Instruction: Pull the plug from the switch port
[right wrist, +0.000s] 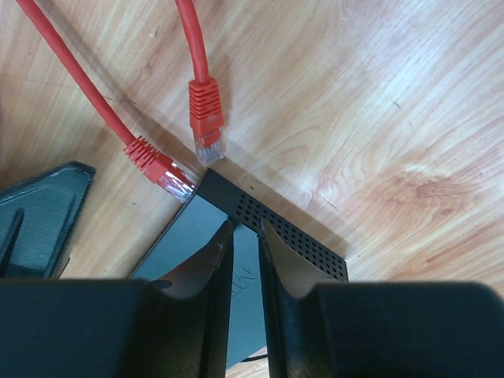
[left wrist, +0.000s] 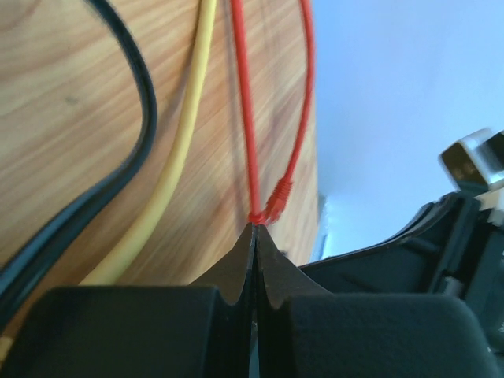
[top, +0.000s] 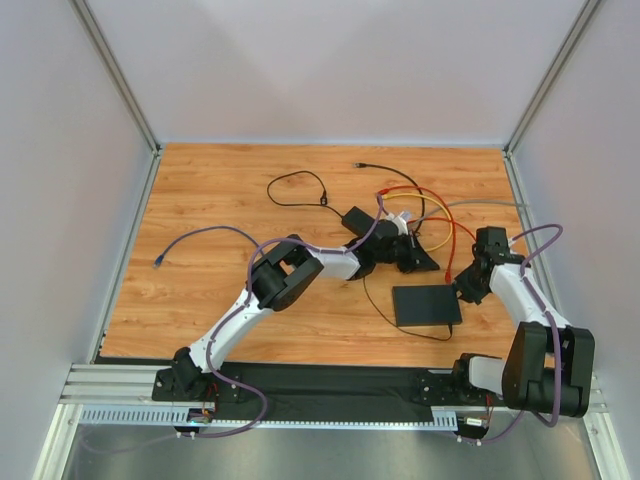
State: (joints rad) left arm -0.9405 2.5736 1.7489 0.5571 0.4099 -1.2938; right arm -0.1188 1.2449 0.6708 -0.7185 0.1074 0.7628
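The switch [top: 427, 304] lies flat on the wood, right of centre. In the right wrist view its perforated corner [right wrist: 291, 236] sits under my right gripper [right wrist: 246, 227], whose fingers stand a narrow gap apart with nothing between them. Two red plugs lie on the wood at that corner: one [right wrist: 161, 167] has its clear tip against the switch's edge, the other [right wrist: 205, 118] points at the corner. Neither looks seated in a socket. My left gripper [left wrist: 256, 226] is shut, its tips meeting just before a red cable [left wrist: 244, 118] and a red plug boot [left wrist: 278, 195].
A black power-adapter brick [top: 357, 217] and loops of black [top: 300, 187], yellow [top: 432, 240], red and grey [top: 480, 203] cable lie behind the switch. A blue cable end [top: 160, 262] lies at the left. A dark part [right wrist: 39, 213] is left of the switch. Walls enclose the table.
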